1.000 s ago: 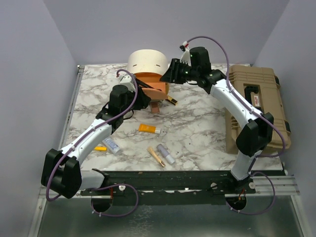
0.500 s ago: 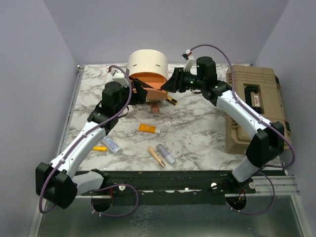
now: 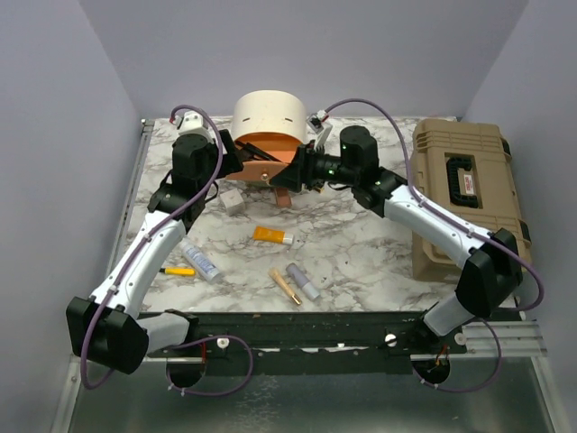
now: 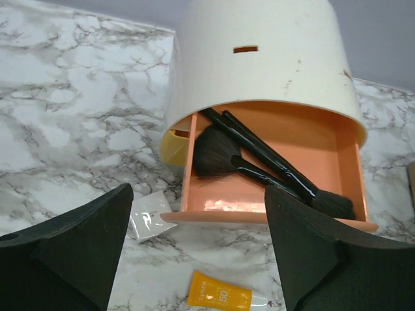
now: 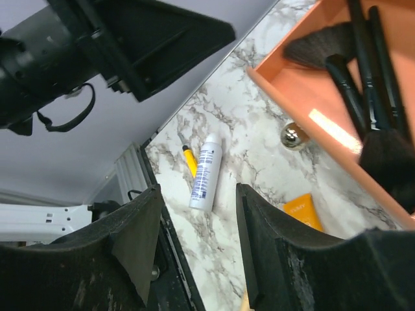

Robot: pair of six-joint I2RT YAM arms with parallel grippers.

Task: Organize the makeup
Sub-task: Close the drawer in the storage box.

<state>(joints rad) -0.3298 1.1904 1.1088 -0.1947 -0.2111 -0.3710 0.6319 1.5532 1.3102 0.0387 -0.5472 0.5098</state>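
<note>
The round case's orange drawer (image 4: 279, 194) stands open with three black brushes (image 4: 259, 155) lying in it. My left gripper (image 4: 201, 253) hovers open and holds nothing just in front of the drawer (image 3: 266, 153). My right gripper (image 3: 297, 170) is at the drawer's right front corner, also open and holding nothing (image 5: 194, 246). On the marble lie a white cube (image 3: 233, 200), an orange tube (image 3: 270, 236), a whitish tube (image 3: 200, 260), a yellow pen (image 3: 180, 271), a gold tube (image 3: 284, 286) and a lilac tube (image 3: 304, 280). The right wrist view also shows the whitish tube (image 5: 206, 172) and the yellow pen (image 5: 189, 161).
The cream round case (image 3: 270, 113) stands at the back middle. A big tan toolbox (image 3: 469, 194) fills the table's right side. The two grippers are close together in front of the drawer. A black rail (image 3: 297, 325) runs along the near edge.
My left gripper has opened and swung back and left, uncovering the white cube. My right gripper has moved left and down to the drawer's front.
</note>
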